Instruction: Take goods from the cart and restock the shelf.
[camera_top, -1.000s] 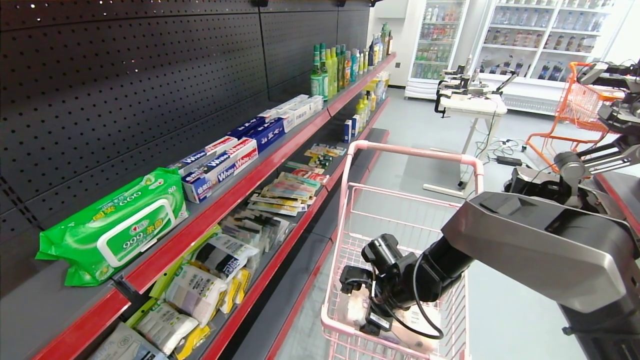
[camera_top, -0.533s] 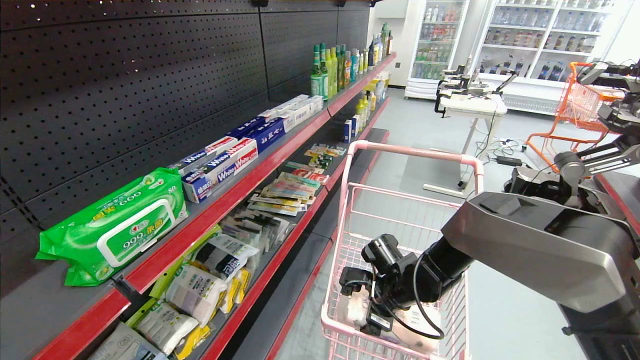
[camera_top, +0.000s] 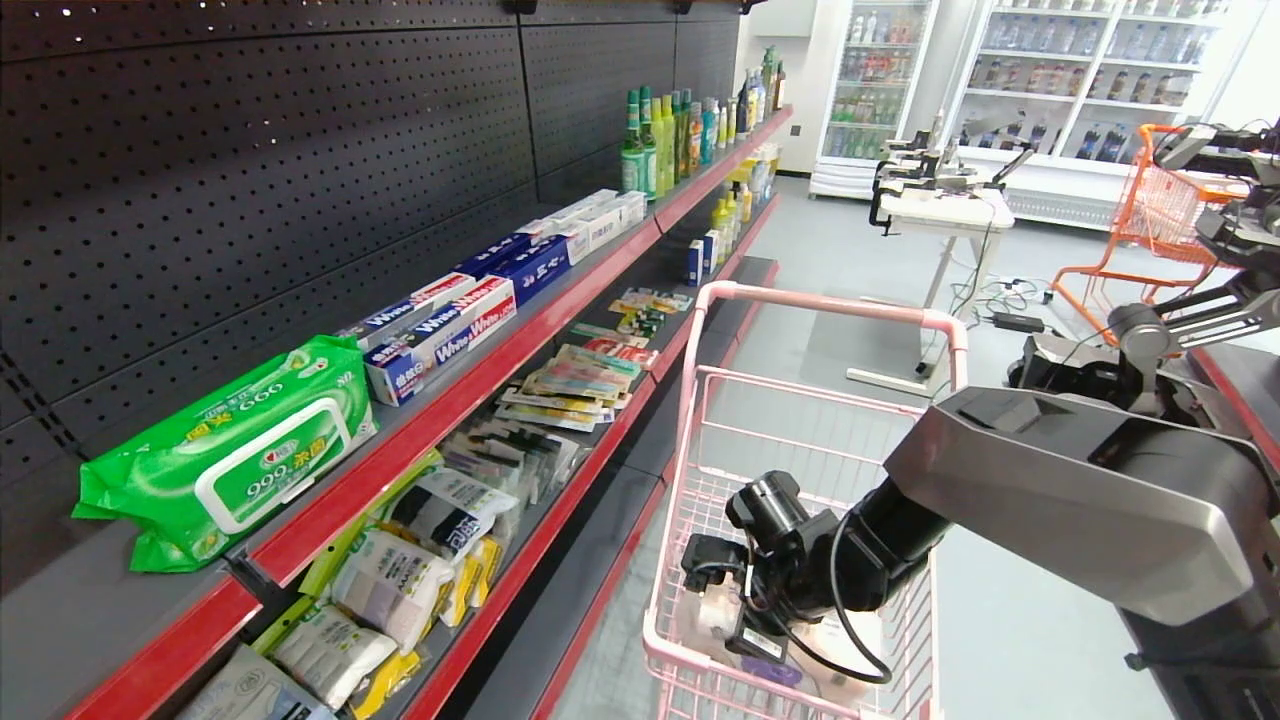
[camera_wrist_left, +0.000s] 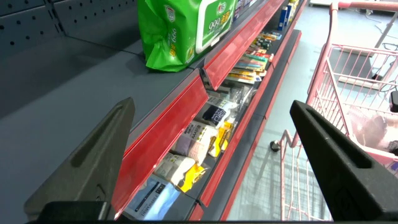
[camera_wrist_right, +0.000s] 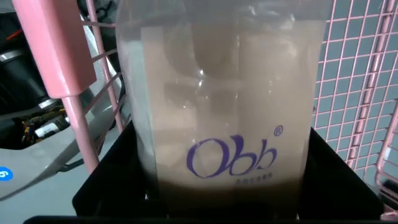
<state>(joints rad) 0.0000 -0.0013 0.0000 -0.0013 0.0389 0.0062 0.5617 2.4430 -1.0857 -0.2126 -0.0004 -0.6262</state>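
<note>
Stage: pick, early | right pincer (camera_top: 725, 625) low inside the pink cart (camera_top: 830, 305), closed on a clear-wrapped beige pack (camera_wrist_right: 230, 112), not yet lifted out | left pincer (camera_wrist_left: 211, 106) wide, empty, beside the shelf (camera_top: 480, 385) | left: lift, carry, place.

Pink wire cart (camera_top: 826, 305); grey shelf (camera_top: 470, 390) edged red, below a black pegboard (camera_top: 250, 150) dotted with holes; green-and-white wipes pack (camera_top: 230, 450); blue-and-white boxes (camera_top: 440, 335); clear pack (camera_wrist_right: 224, 93), beige inside, blue lettering
</note>
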